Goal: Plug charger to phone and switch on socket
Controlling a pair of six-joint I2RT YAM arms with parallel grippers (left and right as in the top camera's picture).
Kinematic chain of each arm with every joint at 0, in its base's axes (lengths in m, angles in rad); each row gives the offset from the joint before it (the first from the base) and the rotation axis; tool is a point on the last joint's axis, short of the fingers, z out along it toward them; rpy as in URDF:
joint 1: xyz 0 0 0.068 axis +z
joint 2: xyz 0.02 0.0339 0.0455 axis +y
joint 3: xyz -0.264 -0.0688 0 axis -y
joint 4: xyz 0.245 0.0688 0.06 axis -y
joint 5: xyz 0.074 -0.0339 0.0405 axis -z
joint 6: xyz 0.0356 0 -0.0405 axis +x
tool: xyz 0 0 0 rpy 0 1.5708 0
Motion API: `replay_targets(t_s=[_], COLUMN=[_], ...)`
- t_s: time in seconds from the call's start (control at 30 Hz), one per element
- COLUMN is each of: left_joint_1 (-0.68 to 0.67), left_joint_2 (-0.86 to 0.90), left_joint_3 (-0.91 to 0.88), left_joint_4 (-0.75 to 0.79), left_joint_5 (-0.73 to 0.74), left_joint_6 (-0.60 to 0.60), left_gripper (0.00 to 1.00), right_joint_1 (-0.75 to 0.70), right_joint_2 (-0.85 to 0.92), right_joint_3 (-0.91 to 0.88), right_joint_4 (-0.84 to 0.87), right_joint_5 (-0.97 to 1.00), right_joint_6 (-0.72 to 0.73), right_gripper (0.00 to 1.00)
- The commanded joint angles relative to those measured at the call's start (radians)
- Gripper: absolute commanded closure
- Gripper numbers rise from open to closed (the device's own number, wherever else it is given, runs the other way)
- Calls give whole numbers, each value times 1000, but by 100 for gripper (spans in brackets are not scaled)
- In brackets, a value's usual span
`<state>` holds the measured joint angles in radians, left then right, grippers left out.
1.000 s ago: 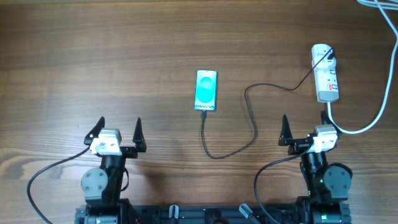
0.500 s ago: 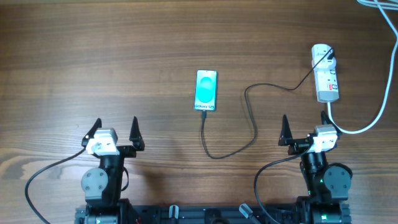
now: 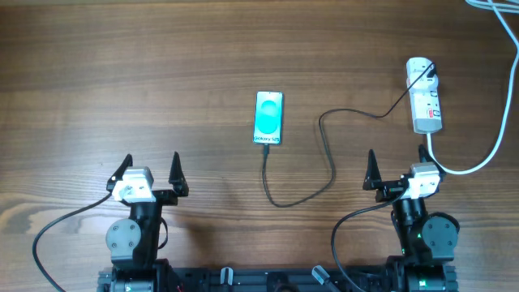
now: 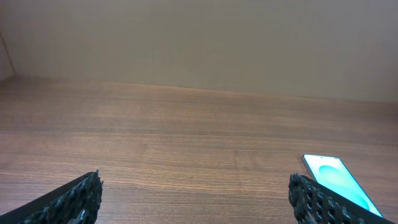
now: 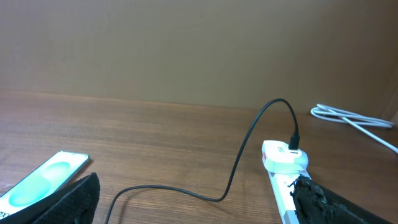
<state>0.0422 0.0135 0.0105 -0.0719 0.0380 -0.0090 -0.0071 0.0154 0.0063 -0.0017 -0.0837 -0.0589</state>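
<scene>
The phone lies flat mid-table, turquoise screen up; it also shows in the left wrist view and the right wrist view. The thin black charger cable runs from the phone's near end in a loop to its black plug in the white socket strip; the cable and strip also show in the right wrist view. My left gripper is open and empty near the front left. My right gripper is open and empty just in front of the strip.
The strip's thick white lead curves off to the right edge and back up to the far right corner. The robots' own black cables trail along the front edge. A plain wall stands behind the table.
My left gripper has shifted slightly to the left, then stayed still. The right arm, phone and cable have not moved.
</scene>
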Motion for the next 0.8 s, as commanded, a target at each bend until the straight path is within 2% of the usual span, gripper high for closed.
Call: replay_targets(t_s=[0.0, 0.77], left_joint_1=[-1, -36], left_joint_2=[-11, -11], left_joint_3=[-5, -5], left_joint_4=[-8, -5], left_joint_5=[-9, -6], left_joint_6=[21, 31], left_gripper=[0, 0], right_joint_1=[4, 4], right_joint_2=[-12, -12], right_joint_3=[-1, -1], right_joint_4=[3, 3], right_joint_5=[16, 16], right_joint_6=[-19, -19], right_gripper=[0, 0])
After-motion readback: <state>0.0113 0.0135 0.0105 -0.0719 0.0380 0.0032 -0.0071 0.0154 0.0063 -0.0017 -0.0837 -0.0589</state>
